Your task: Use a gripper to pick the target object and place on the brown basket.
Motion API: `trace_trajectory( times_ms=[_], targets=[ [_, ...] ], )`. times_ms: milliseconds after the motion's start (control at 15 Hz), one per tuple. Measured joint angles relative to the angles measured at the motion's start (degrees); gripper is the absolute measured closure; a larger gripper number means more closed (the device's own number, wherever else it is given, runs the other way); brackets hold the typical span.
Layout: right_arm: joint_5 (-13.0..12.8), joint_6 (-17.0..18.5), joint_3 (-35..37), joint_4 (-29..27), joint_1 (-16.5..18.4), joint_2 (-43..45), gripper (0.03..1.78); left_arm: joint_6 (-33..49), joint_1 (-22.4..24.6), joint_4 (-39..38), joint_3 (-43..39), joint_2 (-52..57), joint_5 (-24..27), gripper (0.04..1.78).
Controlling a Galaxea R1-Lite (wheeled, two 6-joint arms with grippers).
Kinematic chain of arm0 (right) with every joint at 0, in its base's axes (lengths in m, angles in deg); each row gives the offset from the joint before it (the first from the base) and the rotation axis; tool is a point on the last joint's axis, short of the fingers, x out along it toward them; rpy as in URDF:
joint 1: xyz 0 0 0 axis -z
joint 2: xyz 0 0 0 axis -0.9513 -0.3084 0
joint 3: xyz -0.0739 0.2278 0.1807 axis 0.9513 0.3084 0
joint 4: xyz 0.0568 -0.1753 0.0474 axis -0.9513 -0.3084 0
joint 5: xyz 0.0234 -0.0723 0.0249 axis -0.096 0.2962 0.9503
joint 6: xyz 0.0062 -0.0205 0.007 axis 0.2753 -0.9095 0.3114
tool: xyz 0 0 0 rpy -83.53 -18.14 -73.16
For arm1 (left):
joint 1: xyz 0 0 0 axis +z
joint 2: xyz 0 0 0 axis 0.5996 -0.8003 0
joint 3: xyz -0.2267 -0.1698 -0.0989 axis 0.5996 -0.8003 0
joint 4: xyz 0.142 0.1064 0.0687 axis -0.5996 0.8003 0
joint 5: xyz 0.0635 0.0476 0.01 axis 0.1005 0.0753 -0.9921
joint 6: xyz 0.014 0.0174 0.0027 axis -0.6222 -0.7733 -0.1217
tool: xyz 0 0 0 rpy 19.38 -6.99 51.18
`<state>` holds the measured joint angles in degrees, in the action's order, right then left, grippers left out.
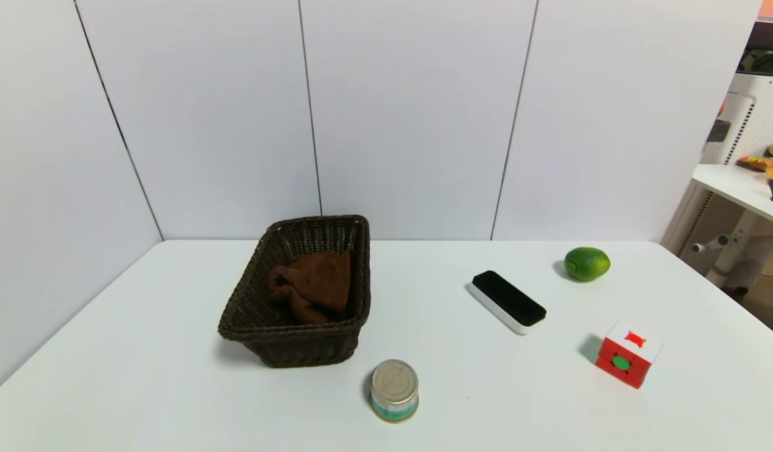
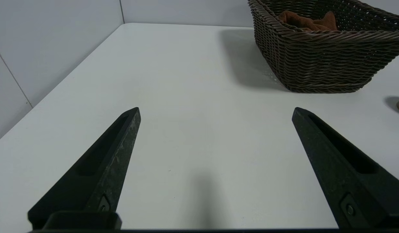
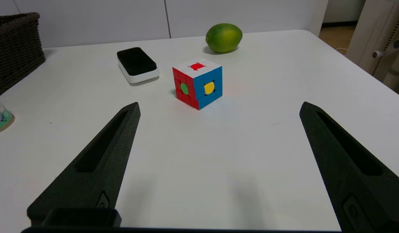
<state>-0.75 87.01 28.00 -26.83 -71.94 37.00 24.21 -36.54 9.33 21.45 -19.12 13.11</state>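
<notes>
White bench (image 1: 173, 376) | towel (image 1: 314, 285) lies inside brown basket (image 1: 286, 342) | left end effector (image 2: 215, 111) and right end effector (image 3: 219, 106) released, empty | placement looks complete; next: stay parked.

both tools sitting low and wide open

the left tool (image 2: 215, 110) is hovering low over the desk (image 2: 186, 97) with its two black fingers (image 2: 102, 168) spread far apart, gripping nothing. the right tool (image 3: 219, 105) is sitting in the same pose on its own side, its fingers (image 3: 342, 161) also parted wide and empty. neither arm is showing in the head view.
</notes>
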Motion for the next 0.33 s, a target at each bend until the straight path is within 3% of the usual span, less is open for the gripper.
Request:
trace_trajectory(
  times_ms=[333],
  targets=[
    [0.02, 0.11, -0.02, 0.04, 0.00, 0.00, 0.11, 0.01, -0.01, 0.00, 0.00, 0.00, 0.02, 0.13]
  ],
)
